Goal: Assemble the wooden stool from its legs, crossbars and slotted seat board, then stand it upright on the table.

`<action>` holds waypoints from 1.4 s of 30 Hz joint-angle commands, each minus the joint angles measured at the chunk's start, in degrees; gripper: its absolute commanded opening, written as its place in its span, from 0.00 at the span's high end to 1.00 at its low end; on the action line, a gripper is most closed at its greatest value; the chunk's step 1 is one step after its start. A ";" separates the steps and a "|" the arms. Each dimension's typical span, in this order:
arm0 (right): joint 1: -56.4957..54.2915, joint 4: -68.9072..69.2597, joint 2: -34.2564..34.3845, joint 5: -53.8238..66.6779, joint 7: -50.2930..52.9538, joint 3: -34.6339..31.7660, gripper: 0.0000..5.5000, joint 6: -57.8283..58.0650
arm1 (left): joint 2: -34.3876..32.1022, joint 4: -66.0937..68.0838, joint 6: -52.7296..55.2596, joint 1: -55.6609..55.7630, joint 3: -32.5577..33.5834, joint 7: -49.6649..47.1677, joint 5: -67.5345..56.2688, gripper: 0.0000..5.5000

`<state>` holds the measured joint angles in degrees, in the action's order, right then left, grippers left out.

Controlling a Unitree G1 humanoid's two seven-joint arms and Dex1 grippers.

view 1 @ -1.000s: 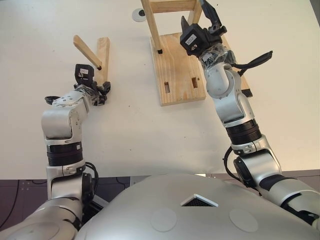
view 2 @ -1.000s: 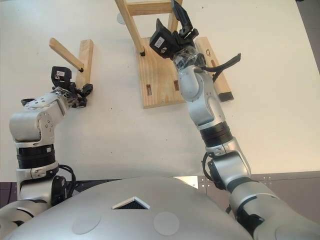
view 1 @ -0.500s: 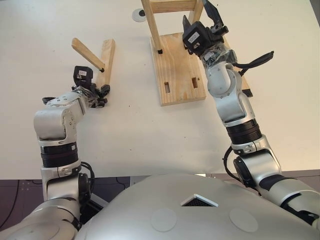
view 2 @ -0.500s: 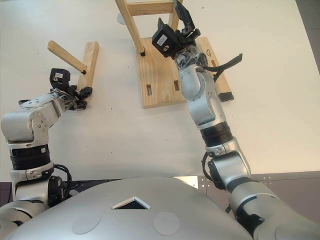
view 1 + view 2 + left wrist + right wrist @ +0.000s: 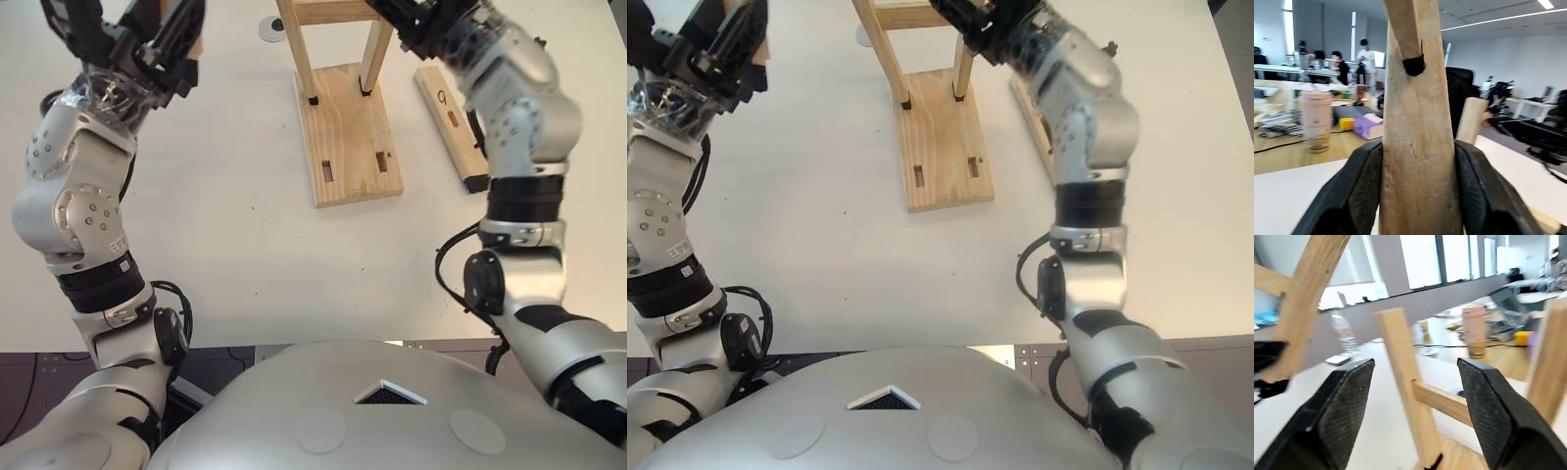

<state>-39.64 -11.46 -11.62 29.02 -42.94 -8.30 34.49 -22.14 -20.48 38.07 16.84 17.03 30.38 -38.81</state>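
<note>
Stool half-built: pale slotted wooden seat board carries one leg-and-crossbar frame in far slots — near slots empty. Left gripper clenches second leg frame left of board; right gripper splayed.

Tops of 2 standing legs beyond upper edge

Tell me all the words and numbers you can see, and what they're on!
"9" (or a loop like it): hand-drawn on the loose wooden bar, right of the seat board.
Pink cup: any print is too blurred to read.
Nothing else is readable.
</note>
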 commanded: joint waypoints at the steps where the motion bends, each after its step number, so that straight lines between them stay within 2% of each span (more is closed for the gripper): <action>1: -5.50 0.59 -5.29 11.56 -8.90 -3.63 0.30 11.66 | -0.95 -4.10 4.73 4.78 -2.10 2.99 -8.82 0.63; 2: -6.25 1.33 -6.46 14.20 -11.06 -3.88 0.27 14.32 | -1.09 -4.65 6.08 5.30 -2.62 3.75 -11.42 0.63; 5: -9.09 1.17 -8.99 19.59 -14.80 -5.09 0.26 19.33 | -1.64 -5.01 9.73 6.40 -5.20 6.81 -17.44 0.63; 10: -12.82 -1.31 -10.44 24.67 -15.94 -6.99 0.26 24.24 | -3.10 -6.19 10.83 4.73 -10.21 10.13 -18.35 0.63; 15: -14.04 -1.59 -12.25 29.17 -20.07 -7.73 0.26 28.45 | -3.56 -7.16 9.48 3.06 -10.46 9.50 -18.56 0.63; 21: -12.96 -5.39 -16.16 25.09 -24.92 -3.65 0.26 26.82 | -3.81 -7.14 9.11 2.93 -9.88 8.66 -19.01 0.64; 26: -13.39 -7.21 -17.43 22.28 -28.52 -0.78 0.26 25.40 | -6.51 -7.89 9.13 1.45 -13.19 10.35 -15.75 0.64; 34: -13.39 -5.80 -18.29 23.51 -33.24 -0.15 0.26 27.17 | -7.84 -7.59 7.84 -0.07 -17.17 12.20 -11.70 0.64; 37: -13.51 -6.92 -18.28 23.62 -33.45 -0.56 0.33 27.31 | -8.28 -7.32 7.55 -0.51 -17.55 12.97 -10.93 0.64; 42: -13.03 -5.89 -18.93 24.10 -34.98 -0.46 0.51 28.08 | -8.60 -7.88 7.75 -0.54 -17.65 13.66 -11.02 0.64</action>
<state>-52.19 -18.00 -29.17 52.94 -77.37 -8.68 62.12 -29.98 -27.80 46.17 16.04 -0.37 43.91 -50.26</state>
